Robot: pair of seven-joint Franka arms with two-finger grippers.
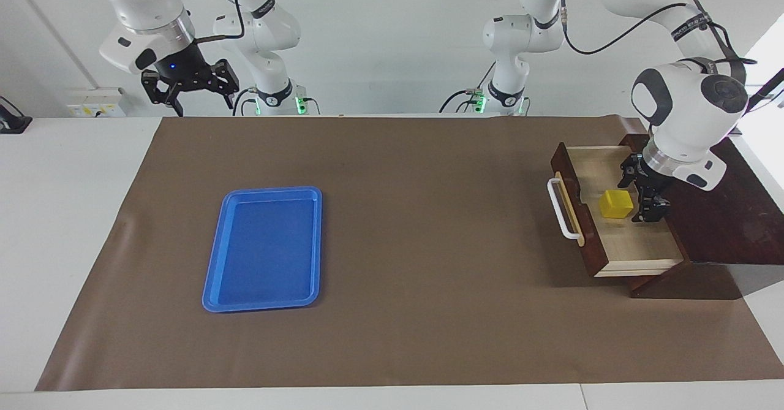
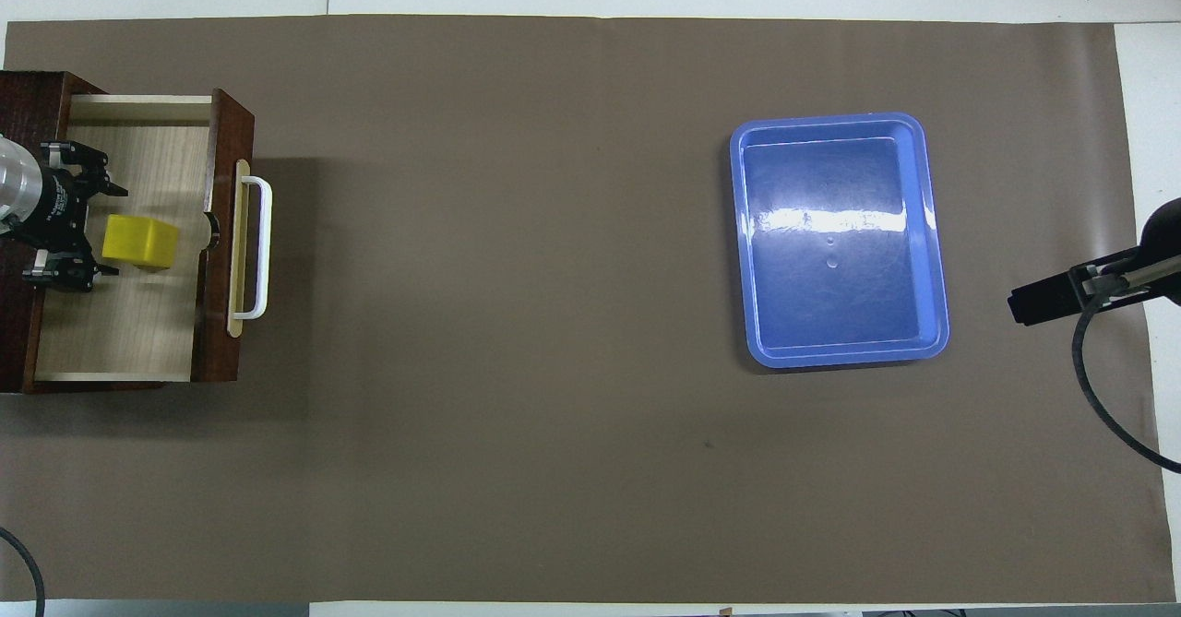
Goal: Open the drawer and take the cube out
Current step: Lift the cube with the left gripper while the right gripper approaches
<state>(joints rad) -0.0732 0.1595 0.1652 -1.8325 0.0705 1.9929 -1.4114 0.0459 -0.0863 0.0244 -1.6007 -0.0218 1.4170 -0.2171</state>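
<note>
The drawer (image 1: 637,247) (image 2: 120,331) of the dark wooden box stands pulled out toward the table's middle, white bar handle (image 1: 560,209) (image 2: 263,246) in front. On its pale floor sits the yellow cube (image 1: 615,204) (image 2: 140,241). My left gripper (image 1: 636,197) (image 2: 111,231) reaches down into the drawer from the box side. It is open, with one finger at each side of the cube's box-facing end and small gaps showing. My right gripper (image 1: 205,106) hangs open in the air over the right arm's end of the table; the overhead view shows only a dark part of it.
A flat blue tray (image 1: 263,247) (image 2: 840,239) lies on the brown mat toward the right arm's end. The dark wooden box (image 1: 729,226) (image 2: 18,91) fills the left arm's end of the table. Bare mat lies between tray and drawer.
</note>
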